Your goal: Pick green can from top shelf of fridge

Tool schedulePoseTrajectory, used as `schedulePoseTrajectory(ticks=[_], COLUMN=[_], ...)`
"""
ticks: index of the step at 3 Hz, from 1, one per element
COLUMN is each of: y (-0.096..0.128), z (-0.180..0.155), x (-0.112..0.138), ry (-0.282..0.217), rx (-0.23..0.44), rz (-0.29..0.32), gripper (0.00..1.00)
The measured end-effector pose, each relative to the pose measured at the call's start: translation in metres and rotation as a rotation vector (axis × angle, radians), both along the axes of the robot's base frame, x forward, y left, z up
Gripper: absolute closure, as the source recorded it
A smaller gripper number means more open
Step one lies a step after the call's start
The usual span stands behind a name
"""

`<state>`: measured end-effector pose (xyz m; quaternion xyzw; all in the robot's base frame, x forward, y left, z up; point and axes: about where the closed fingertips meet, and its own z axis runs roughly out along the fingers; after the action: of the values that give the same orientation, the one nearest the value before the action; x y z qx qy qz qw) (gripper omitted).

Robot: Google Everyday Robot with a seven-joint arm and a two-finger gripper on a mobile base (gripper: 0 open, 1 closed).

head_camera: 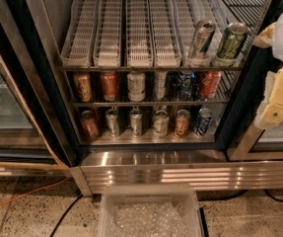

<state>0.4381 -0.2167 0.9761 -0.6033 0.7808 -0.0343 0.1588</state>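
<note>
Open fridge [47, 63] seen from the front and slightly above. The top shelf [131, 33], across the upper middle of the frame, consists of long white slotted lanes running front to back; most of the lanes show no cans. Two cans stand at the front of the lanes at the right end of the shelf, both leaning with their tops towards the upper right. The green can [231, 39] is the rightmost, close to the black door frame [252, 68]. A silver can [201, 36] stands just beside it on the left, with a narrow gap between the two.

The gripper [269, 75] is at the right edge of the frame, to the right of the green can and apart from it, in front of the door frame. Its cream-coloured fingers [279, 100] are spread, one above the other, with nothing between them.

Two lower shelves [146, 102] in the middle of the frame each carry a row of upright cans in mixed colours. Below them lies the ribbed steel base [156, 174]. A clear plastic bin [148, 201] sits on the speckled floor [17, 221] at bottom centre, and an orange cable [22, 195] trails across the lower left.
</note>
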Motion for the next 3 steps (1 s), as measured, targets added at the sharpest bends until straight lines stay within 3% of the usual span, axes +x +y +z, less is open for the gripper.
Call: schedulePoseTrajectory(ticks=[1,2,3], y=[0.001,0.002,-0.002], z=[-0.001,-0.024,-0.069], x=[0.002,0.014,0.035], ry=[-0.008,-0.028,-0.061], rx=[0.008,0.037,0.124], rz=[0.0,-0.005,-0.046], gripper=[0.0,0.0,0.0])
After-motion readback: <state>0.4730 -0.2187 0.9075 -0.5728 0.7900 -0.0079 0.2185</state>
